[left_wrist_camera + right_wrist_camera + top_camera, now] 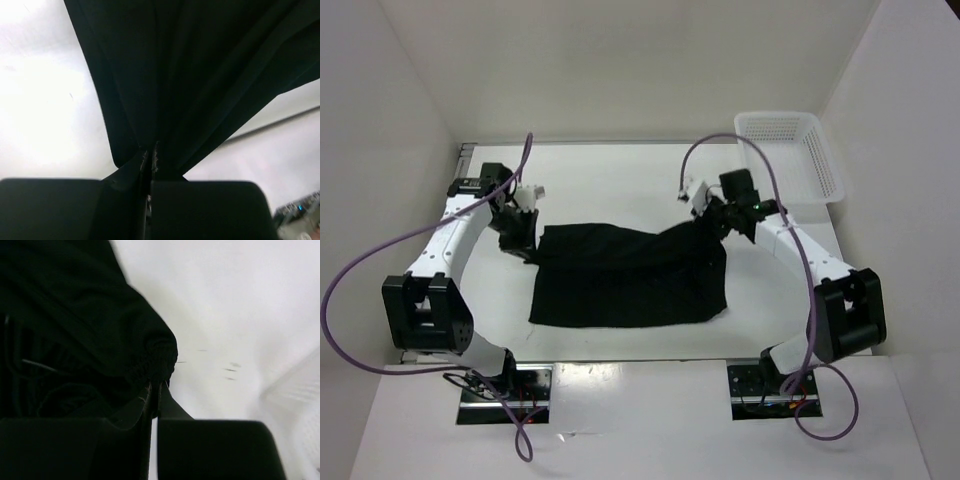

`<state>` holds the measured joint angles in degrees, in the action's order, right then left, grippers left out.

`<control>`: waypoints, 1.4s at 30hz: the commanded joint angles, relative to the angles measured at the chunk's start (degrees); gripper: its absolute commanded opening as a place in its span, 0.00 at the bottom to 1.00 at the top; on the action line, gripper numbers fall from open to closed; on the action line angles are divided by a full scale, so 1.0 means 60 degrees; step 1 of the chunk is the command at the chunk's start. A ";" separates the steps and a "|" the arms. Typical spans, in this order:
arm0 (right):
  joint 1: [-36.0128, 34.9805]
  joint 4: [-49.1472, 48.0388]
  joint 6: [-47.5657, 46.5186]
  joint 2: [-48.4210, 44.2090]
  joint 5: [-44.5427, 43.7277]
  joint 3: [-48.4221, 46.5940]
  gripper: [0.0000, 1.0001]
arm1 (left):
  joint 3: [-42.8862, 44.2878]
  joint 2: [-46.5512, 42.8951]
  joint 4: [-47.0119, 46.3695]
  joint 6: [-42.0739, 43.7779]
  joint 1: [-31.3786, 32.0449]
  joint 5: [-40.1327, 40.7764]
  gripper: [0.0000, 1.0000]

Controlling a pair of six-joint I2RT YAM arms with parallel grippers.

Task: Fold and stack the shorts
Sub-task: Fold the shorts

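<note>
The black shorts (625, 275) lie spread across the middle of the white table, their far edge lifted at both corners. My left gripper (520, 238) is shut on the far left corner; in the left wrist view the black fabric (200, 65) hangs from the closed jaws of that gripper (151, 156). My right gripper (712, 222) is shut on the far right corner; in the right wrist view the gathered waistband (155, 352) is pinched by that gripper (156, 390).
A white plastic mesh basket (790, 155) stands at the back right corner, and its edge shows in the right wrist view (300, 390). White walls close in the table on three sides. Purple cables loop from both arms.
</note>
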<state>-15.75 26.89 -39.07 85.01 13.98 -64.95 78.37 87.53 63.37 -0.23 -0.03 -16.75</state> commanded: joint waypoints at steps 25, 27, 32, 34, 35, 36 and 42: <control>-0.4522 0.6577 -0.3112 -0.3462 0.1246 0.1577 0.00 | -0.2836 -0.1345 0.0424 0.0038 -0.0624 0.1048 0.00; -0.5035 0.6315 -0.3214 -0.3358 0.1040 0.1990 0.00 | -0.3114 -0.1345 0.0424 0.0038 -0.0522 0.1310 0.00; -0.5446 0.5947 -0.3215 -0.3168 0.1040 0.2094 0.00 | -0.3672 -0.1258 0.0321 0.0038 -0.0434 0.1664 0.00; -0.5564 0.6181 -0.3521 -0.3065 0.1040 0.2007 0.00 | -0.3584 -0.1258 0.0321 0.0038 -0.0434 0.1664 0.00; -0.5665 0.6182 -0.3523 -0.3065 0.0953 0.2006 0.00 | -0.3584 -0.1142 0.0321 0.0038 -0.0434 0.1664 0.00; -0.5782 0.6182 -0.3523 -0.2978 0.0952 0.2006 0.00 | -0.3671 -0.1140 0.0321 0.0038 -0.0434 0.1664 0.00; -0.6427 0.6182 -0.3523 -0.2772 0.0952 0.2006 0.11 | -0.3906 -0.0862 0.0321 0.0038 0.0121 0.1957 0.03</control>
<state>-52.62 62.39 -59.46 68.01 19.68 -51.86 55.20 81.67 64.40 -0.25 -0.80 -6.13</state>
